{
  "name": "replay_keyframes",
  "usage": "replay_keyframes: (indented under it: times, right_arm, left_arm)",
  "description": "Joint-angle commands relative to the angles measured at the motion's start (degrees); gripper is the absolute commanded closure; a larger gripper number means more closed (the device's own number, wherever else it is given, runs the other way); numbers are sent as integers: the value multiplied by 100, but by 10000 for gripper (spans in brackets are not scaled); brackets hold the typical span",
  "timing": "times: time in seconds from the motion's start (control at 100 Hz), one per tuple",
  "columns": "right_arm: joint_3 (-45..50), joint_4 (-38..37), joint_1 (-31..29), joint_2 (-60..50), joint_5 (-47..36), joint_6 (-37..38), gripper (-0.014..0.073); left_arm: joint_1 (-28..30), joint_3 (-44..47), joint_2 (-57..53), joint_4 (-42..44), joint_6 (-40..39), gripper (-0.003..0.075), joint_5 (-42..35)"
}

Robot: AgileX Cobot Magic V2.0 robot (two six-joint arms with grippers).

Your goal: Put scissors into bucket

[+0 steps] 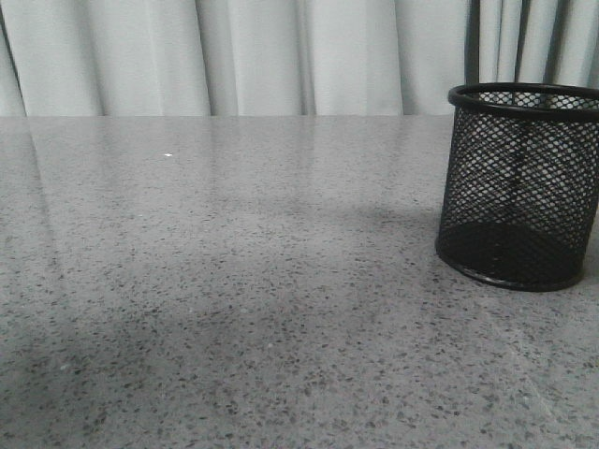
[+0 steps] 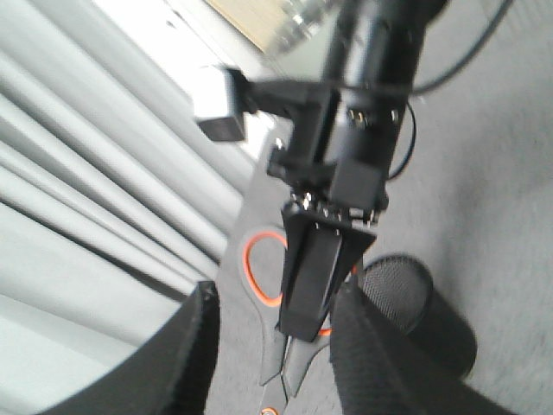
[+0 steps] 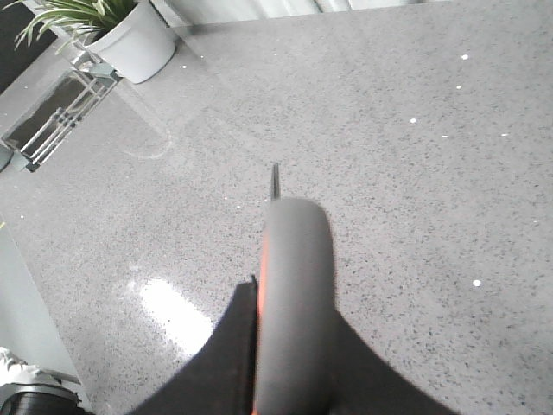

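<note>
The bucket (image 1: pixel 519 187), a black wire-mesh cup, stands upright at the right of the table; it also shows in the left wrist view (image 2: pixel 415 311). Neither gripper nor the scissors show in the front view. My right gripper (image 3: pixel 289 346) is shut on the scissors' grey, orange-lined handle (image 3: pixel 294 285), with the slim blade tip (image 3: pixel 276 181) pointing away over the table. In the left wrist view the right gripper (image 2: pixel 315 285) holds the scissors (image 2: pixel 259 268) in the air close beside the bucket. My left gripper (image 2: pixel 276 363) is open and empty, its black fingers (image 2: pixel 186 363) wide apart.
The table top (image 1: pixel 234 281) is grey speckled stone. Pale curtains (image 1: pixel 281 56) hang behind it. A white plant pot (image 3: pixel 138 43) and a clear rack (image 3: pixel 60 112) stand on the surface seen beyond the scissors in the right wrist view.
</note>
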Motion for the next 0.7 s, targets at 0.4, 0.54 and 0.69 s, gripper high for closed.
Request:
replay_keyframes:
  times: [0.4,0.54,0.69]
  right_arm:
    - [-3072,-3899,-773,231,3894,2413,637]
    - [-3282,-4170,-761,157,3879,2773,637]
    - [-2942,-4379,-692,-239,3903,2929,637]
  left_arm:
    - [-34,220,-1292,1780,-3534,741,1101]
    - [-34,632,-1314,2024,-3811,741,808]
    - [-34,982,-1314,2024,-3811,741,394]
